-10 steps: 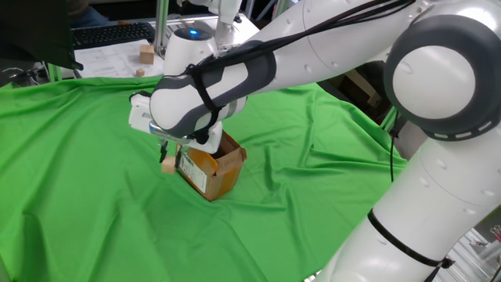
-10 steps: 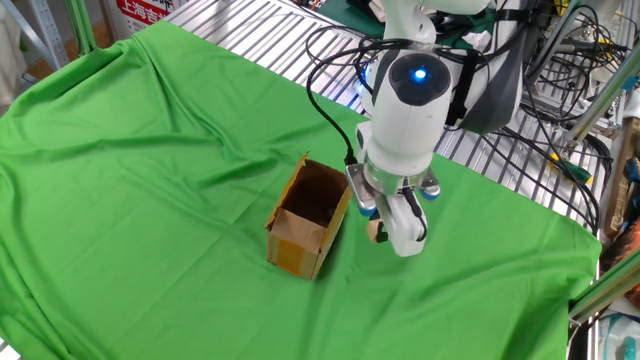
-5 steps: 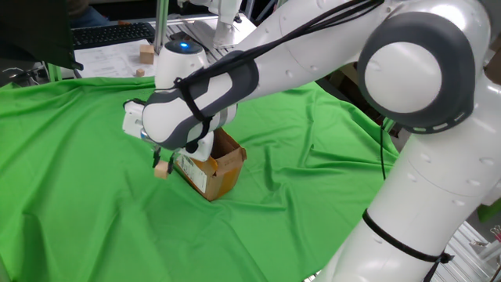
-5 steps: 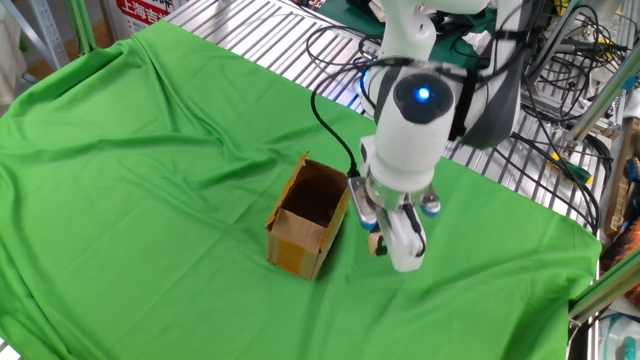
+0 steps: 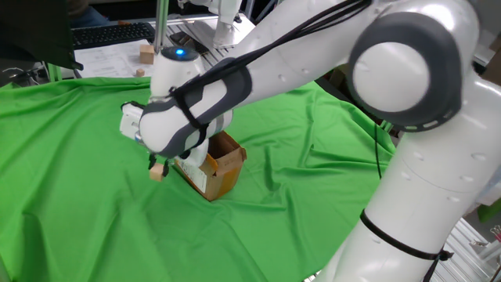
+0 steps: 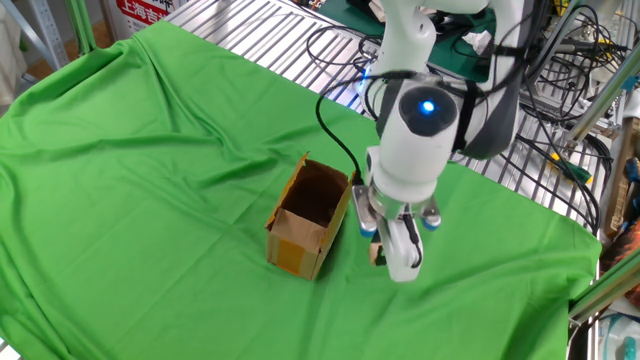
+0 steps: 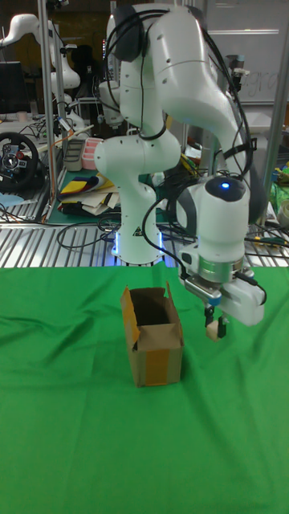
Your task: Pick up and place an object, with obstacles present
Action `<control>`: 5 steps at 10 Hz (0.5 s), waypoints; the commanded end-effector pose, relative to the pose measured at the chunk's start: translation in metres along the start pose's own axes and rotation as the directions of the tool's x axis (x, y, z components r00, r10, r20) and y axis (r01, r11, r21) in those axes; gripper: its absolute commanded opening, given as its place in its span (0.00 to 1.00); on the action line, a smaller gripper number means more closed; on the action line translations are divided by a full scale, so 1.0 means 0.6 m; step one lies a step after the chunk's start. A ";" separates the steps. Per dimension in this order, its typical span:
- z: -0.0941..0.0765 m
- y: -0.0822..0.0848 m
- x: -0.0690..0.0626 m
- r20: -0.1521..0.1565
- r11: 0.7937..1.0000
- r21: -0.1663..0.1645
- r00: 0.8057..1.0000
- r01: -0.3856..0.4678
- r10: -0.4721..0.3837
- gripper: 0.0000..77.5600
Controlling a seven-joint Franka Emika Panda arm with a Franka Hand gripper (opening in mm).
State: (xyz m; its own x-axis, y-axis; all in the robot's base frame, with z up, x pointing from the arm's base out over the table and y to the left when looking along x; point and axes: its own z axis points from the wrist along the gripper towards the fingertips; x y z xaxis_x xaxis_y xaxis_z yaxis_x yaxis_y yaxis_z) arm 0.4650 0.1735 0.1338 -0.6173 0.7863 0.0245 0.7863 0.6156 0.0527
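Note:
The small tan wooden cube [image 7: 212, 330] hangs just above the green cloth, with my gripper [image 7: 215, 324] shut on it. It sits beside the brown cardboard box [image 7: 152, 337], level with the box's walls and apart from them. The one fixed view has the cube [image 5: 160, 171] left of the box [image 5: 213, 169], under my gripper [image 5: 160, 164]. From the other fixed view, the cube [image 6: 376, 252] peeks out between the fingers of my gripper [image 6: 382, 248], right of the open box [image 6: 305, 220]. The box stands upright with its flaps up and nothing inside.
Wrinkled green cloth [image 5: 78, 204] covers the table. A larger wooden block [image 5: 145, 53] and a keyboard [image 5: 109, 33] lie on the desk behind. Metal grating with cables [image 6: 300, 40] borders the cloth. The arm's base [image 7: 136, 233] stands behind the box.
My gripper has carried the cube sideways away from the box's side and a little lower. The box has not moved.

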 end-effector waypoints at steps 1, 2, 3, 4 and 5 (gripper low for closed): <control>0.006 0.008 0.003 0.011 1.000 -0.011 1.000 -0.019 0.019 0.02; 0.016 0.006 0.001 0.018 1.000 -0.020 1.000 -0.016 0.017 0.02; 0.023 0.004 -0.002 0.022 1.000 -0.025 1.000 -0.011 0.011 0.02; 0.031 0.002 -0.004 0.028 0.999 -0.031 1.000 -0.008 0.009 0.02; 0.034 0.002 -0.005 0.030 0.999 -0.031 1.000 -0.009 0.010 0.02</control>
State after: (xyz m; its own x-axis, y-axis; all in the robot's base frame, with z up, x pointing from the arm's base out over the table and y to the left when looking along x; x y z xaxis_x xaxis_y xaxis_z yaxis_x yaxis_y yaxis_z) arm 0.4672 0.1752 0.1180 -0.6065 0.7951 0.0044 0.7931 0.6045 0.0745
